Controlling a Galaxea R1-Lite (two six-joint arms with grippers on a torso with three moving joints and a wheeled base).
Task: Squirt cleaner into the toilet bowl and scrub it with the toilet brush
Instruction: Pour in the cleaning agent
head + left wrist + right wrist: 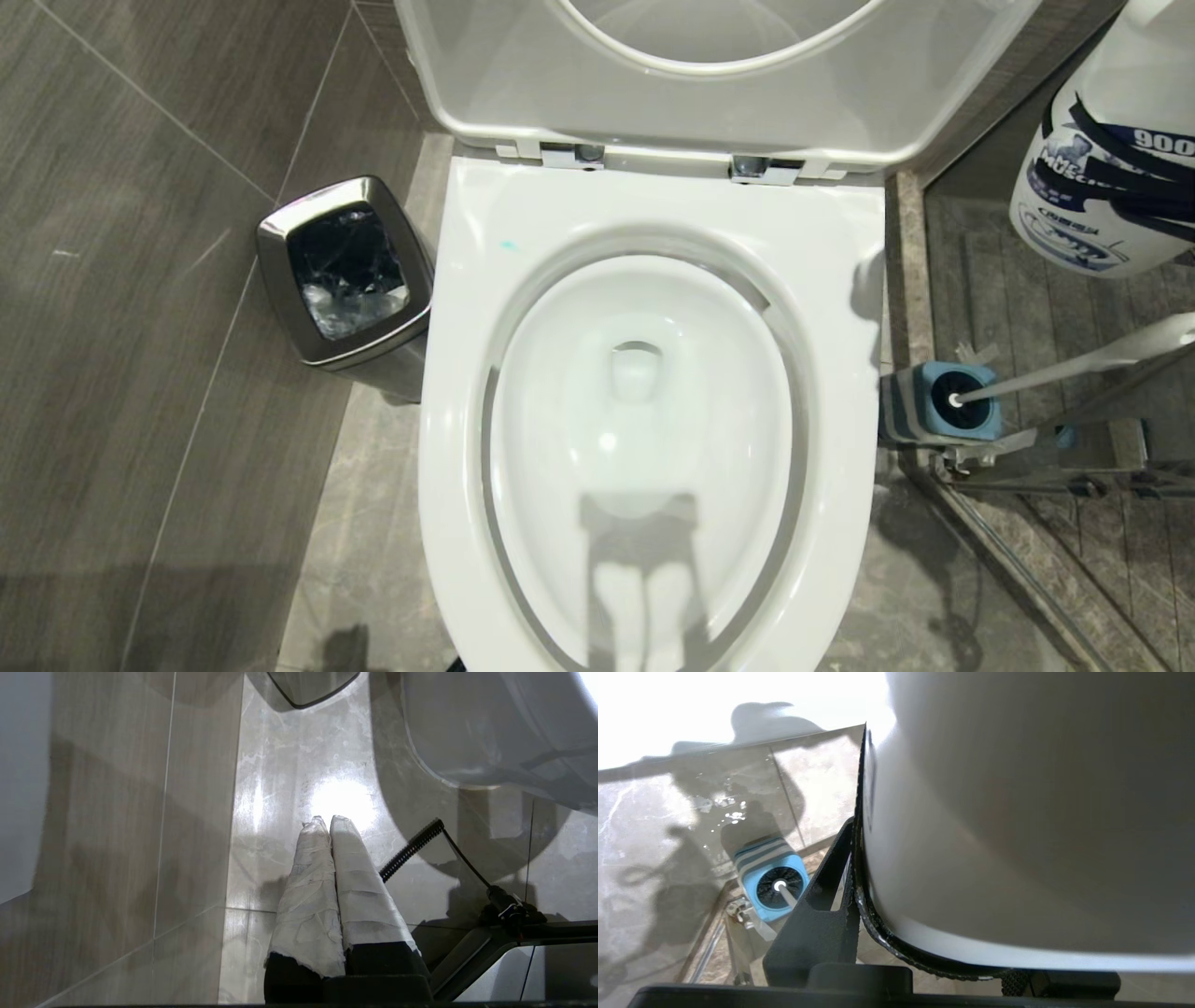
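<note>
White cleaner bottle (1111, 159) clamped in right gripper (878, 896) jaws, left gripper (327, 826) jaws together over floor, toilet brush (1064, 369) in blue holder (943, 401), steel bin (345, 271) holds black liner, toilet bowl (644, 420) open.

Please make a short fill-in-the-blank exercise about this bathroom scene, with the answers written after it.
1. The toilet brush stands in its ____ holder.
2. The right gripper is shut on a white ____.
3. The steel bin stands to the robot's ____ of the toilet bowl.
4. The left gripper is ____.

Answers: blue, bottle, left, shut
</note>
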